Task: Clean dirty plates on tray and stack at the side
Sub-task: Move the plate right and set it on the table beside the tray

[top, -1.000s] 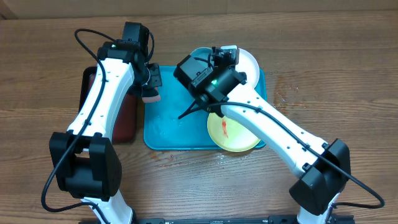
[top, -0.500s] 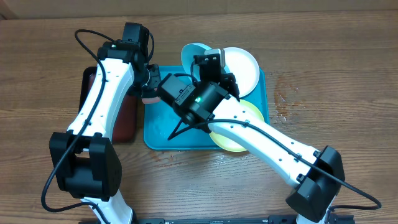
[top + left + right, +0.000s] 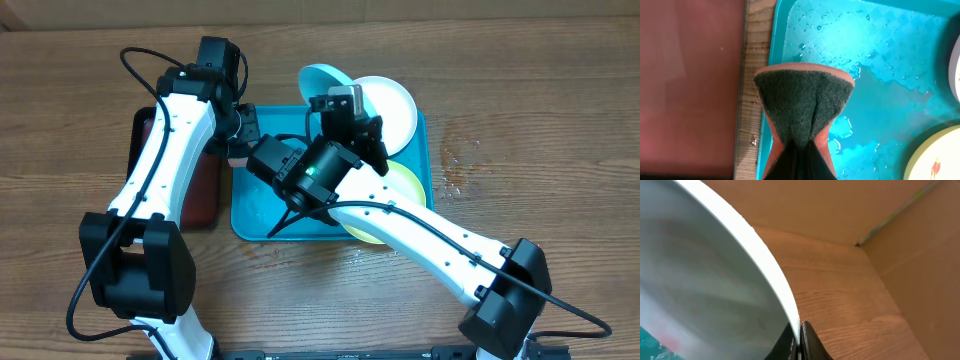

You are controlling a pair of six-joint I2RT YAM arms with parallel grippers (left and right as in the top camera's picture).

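My right gripper (image 3: 338,98) is shut on the rim of the light blue plate (image 3: 320,78) and holds it tilted above the far edge of the turquoise tray (image 3: 256,205). The right wrist view shows the fingers (image 3: 800,332) pinching the plate's rim (image 3: 705,280). The white plate (image 3: 392,100) lies at the tray's far right. The yellow-green plate (image 3: 402,182) lies at the near right, partly under my right arm. My left gripper (image 3: 243,138) is shut on a sponge (image 3: 802,100), green scrub side showing, over the wet tray's left rim (image 3: 880,60).
A black tray with a dark red inside (image 3: 205,190) stands just left of the turquoise tray, also in the left wrist view (image 3: 685,75). Water drops lie on the wooden table (image 3: 450,150) to the right. A cardboard wall (image 3: 840,205) stands behind the table.
My right arm has risen with the light blue plate and tipped it up over the tray's far edge. The left arm with the sponge has not moved.
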